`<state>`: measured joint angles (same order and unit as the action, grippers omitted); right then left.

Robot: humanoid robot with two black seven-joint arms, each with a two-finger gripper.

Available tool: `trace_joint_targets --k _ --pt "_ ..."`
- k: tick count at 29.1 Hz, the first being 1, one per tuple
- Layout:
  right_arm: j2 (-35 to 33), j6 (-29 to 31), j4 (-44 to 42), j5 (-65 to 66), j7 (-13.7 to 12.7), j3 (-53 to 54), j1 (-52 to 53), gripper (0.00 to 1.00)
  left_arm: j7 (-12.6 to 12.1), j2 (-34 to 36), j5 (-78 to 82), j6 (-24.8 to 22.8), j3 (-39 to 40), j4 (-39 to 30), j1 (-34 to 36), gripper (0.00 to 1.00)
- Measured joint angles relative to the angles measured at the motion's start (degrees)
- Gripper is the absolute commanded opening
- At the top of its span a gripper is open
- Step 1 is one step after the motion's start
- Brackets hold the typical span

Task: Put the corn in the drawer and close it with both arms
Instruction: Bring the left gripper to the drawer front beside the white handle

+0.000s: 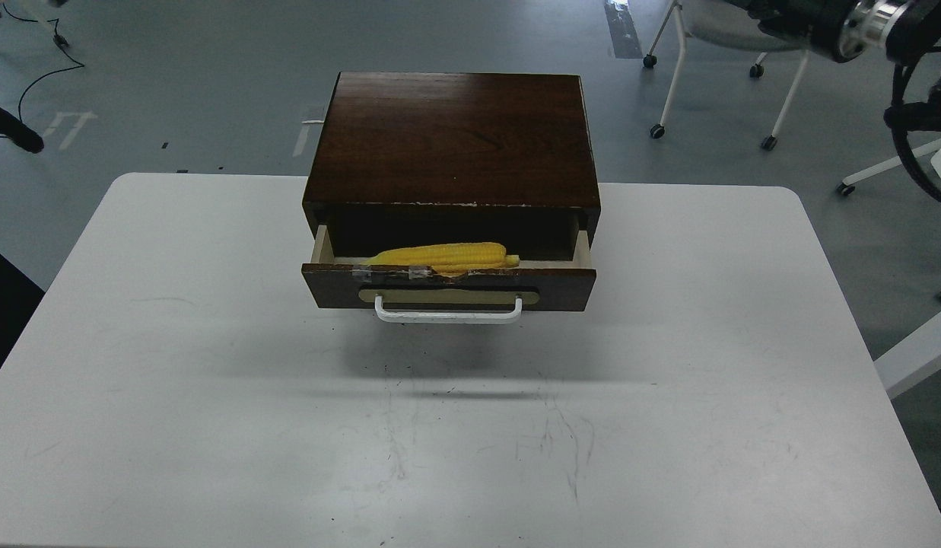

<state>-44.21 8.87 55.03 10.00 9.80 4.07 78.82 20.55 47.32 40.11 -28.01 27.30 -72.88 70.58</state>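
The yellow corn [443, 256] lies lengthwise inside the open drawer [449, 286], just behind its chipped front edge, pointed end to the left. The drawer has a dark brown front with a white bar handle [448, 312] and is pulled out a little from the dark wooden cabinet [453, 141]. Only a part of my right arm [858, 23] shows at the top right corner; its gripper is out of view. My left gripper is out of view.
The cabinet stands at the back middle of the white table [211, 365]. White office chairs on castors [713, 46] stand on the grey floor behind the table at the right. A black cable [36, 76] lies on the floor at the far left.
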Motion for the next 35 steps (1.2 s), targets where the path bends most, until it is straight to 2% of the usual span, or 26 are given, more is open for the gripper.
trace_joint_targets --k 4,8,13,21,28,35 --pt "-0.09 2.1 -4.95 -16.83 -0.02 4.18 -4.77 1.0 1.05 0.08 14.81 0.0 -0.35 -11.2 -1.01 0.0" --pt "-0.1 5.42 -8.76 -28.11 -0.02 9.68 -9.94 1.0 1.88 -1.16 29.06 0.02 -0.41 -17.72 -3.76 0.0" --pt "0.71 6.2 -13.28 -37.13 -0.05 16.03 -16.34 1.0 2.12 -3.99 45.47 0.01 -0.67 -24.54 -9.77 0.0" --pt "4.77 6.71 -18.94 -43.24 0.32 24.25 -25.05 1.0 2.3 -9.35 66.07 0.01 -1.77 -25.71 -15.74 0.0" --pt "5.34 6.88 -19.22 -43.31 0.82 24.85 -28.11 1.0 2.36 -7.47 82.89 0.01 -9.61 -25.61 -16.18 0.0" --pt "5.38 6.96 -19.25 -43.23 0.83 24.85 -28.37 1.0 2.45 -5.33 84.89 0.01 -14.04 -25.15 -15.85 0.0"
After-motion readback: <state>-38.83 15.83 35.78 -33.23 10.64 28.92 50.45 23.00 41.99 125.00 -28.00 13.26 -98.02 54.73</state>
